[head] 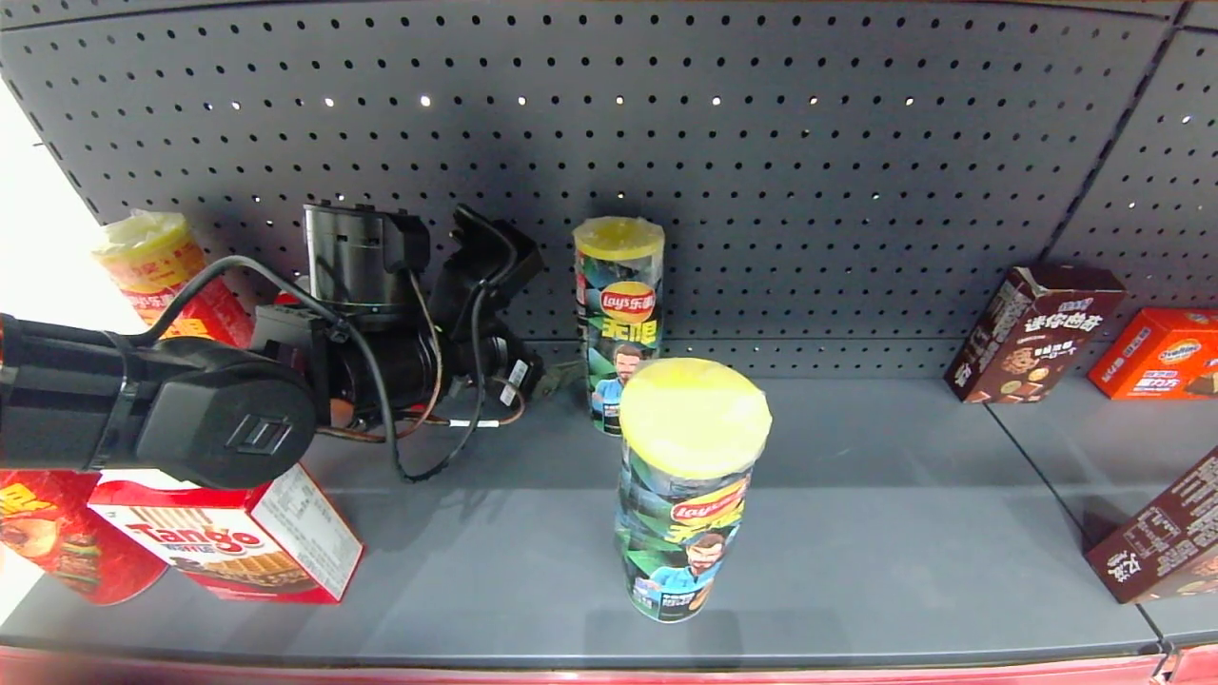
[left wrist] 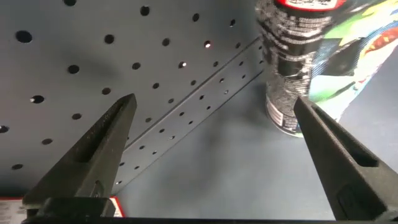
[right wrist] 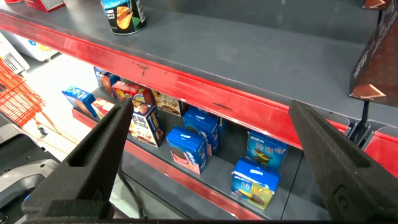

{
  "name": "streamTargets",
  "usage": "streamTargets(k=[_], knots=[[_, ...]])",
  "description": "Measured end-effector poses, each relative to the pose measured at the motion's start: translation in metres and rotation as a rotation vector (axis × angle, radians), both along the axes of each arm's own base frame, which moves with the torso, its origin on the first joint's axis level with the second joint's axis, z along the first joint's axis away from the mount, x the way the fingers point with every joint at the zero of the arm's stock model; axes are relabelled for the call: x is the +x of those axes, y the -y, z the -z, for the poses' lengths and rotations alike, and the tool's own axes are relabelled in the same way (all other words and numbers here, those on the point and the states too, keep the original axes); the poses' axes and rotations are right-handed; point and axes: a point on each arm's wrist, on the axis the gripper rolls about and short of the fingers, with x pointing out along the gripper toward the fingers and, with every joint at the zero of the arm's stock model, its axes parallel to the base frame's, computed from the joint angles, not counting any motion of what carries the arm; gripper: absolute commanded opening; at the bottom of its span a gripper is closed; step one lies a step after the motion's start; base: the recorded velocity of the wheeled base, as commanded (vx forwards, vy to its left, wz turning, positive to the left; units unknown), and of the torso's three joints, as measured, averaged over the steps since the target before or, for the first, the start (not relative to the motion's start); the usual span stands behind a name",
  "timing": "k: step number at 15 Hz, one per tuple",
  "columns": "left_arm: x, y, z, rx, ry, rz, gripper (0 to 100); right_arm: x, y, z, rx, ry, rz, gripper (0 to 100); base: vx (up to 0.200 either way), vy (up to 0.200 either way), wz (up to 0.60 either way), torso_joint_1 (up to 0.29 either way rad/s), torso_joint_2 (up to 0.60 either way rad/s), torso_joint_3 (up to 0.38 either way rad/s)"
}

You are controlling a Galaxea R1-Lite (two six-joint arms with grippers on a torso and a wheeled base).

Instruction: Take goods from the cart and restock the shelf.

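Two tall chip cans with yellow lids stand on the grey shelf [head: 904,495]. The rear can [head: 618,323] is against the pegboard and the front can [head: 690,485] is near the shelf edge. My left gripper [head: 542,373] sits low at the back of the shelf, just left of the rear can. In the left wrist view this gripper [left wrist: 214,104] is open and empty, with the rear can [left wrist: 311,56] just beyond one fingertip. My right gripper [right wrist: 211,109] is open and empty in front of the shelf's red front edge [right wrist: 205,90]. The front can [right wrist: 124,15] stands beyond it.
A wafer box [head: 228,547], a red can [head: 162,271] and a second red can [head: 57,547] crowd the shelf's left. Brown boxes [head: 1037,333] [head: 1161,542] and an orange box [head: 1156,352] stand right. Blue boxes [right wrist: 186,146] fill the lower shelf; the orange cart [right wrist: 18,87] is alongside.
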Motion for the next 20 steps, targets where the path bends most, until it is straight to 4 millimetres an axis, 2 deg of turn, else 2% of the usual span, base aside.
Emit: streamTargets(k=[12,20], knots=[[0.0011,0.0012,-0.0047,-0.016,0.012,-0.009,100,0.0,0.0,0.0,0.0,0.0,-0.001,100,0.0,0.0,0.0,0.0,0.0,0.0],[0.0042,0.0019,0.0034,0.014,-0.001,-0.078,100,0.0,0.0,0.0,0.0,0.0,0.0,100,0.0,0.0,0.0,0.0,0.0,0.0]])
